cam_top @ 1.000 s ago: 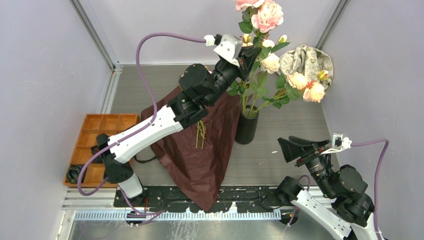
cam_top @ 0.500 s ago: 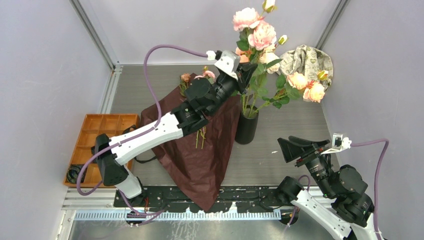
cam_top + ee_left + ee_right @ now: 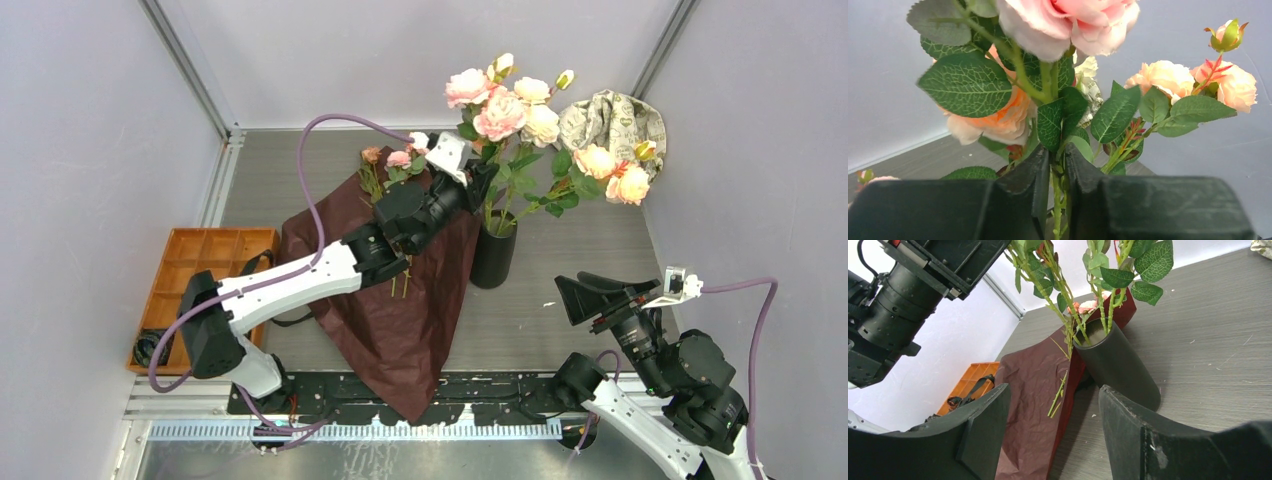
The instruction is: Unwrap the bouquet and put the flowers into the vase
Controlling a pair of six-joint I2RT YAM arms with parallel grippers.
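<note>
Vase (image 3: 493, 262) matt blk; wrapping paper (image 3: 395, 330) crinkled; table (image 3: 580, 240) wood-grain.

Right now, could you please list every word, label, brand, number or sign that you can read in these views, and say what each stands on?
No text can be read in any of the views.
On the beige patterned cloth at the back right: dark marks that may be print, too small to read.
On the black vase, the dark red wrapping paper and the orange tray: no labels visible.
</note>
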